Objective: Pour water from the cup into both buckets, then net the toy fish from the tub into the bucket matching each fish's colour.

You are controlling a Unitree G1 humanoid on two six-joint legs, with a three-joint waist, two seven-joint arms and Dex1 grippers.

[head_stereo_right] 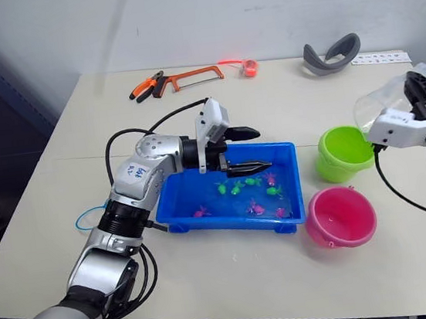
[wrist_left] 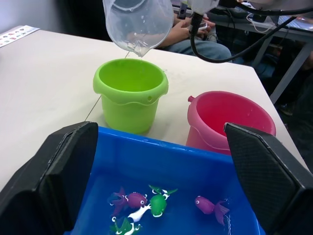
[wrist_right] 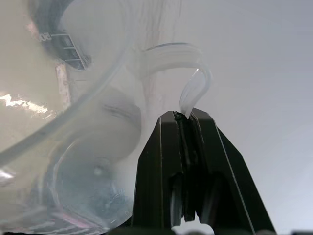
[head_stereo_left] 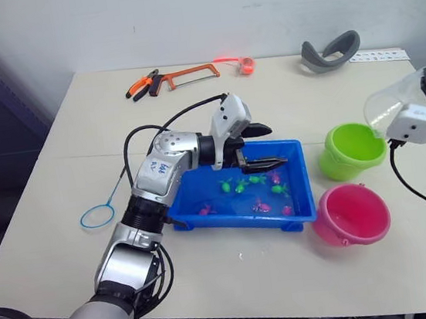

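My right gripper (wrist_right: 183,117) is shut on the handle of the clear cup (head_stereo_left: 392,109). The cup is tilted mouth-down over the lime green bucket (head_stereo_left: 352,150). The pink bucket (head_stereo_left: 352,214) stands just in front of the green one, to the right of the blue tub (head_stereo_left: 240,220). Several green and pink toy fish (head_stereo_left: 258,193) lie in the tub. Above the tub's back rim my left gripper (head_stereo_left: 268,146) hangs open, holding nothing. The net (head_stereo_left: 99,212) lies flat on the table to the left of my left arm.
At the back of the table lie orange pliers (head_stereo_left: 142,85), a red hacksaw (head_stereo_left: 187,75), a red tape roll (head_stereo_left: 246,65) and a grey curved band (head_stereo_left: 330,52). A seated person (wrist_left: 193,36) is beyond the table's right edge.
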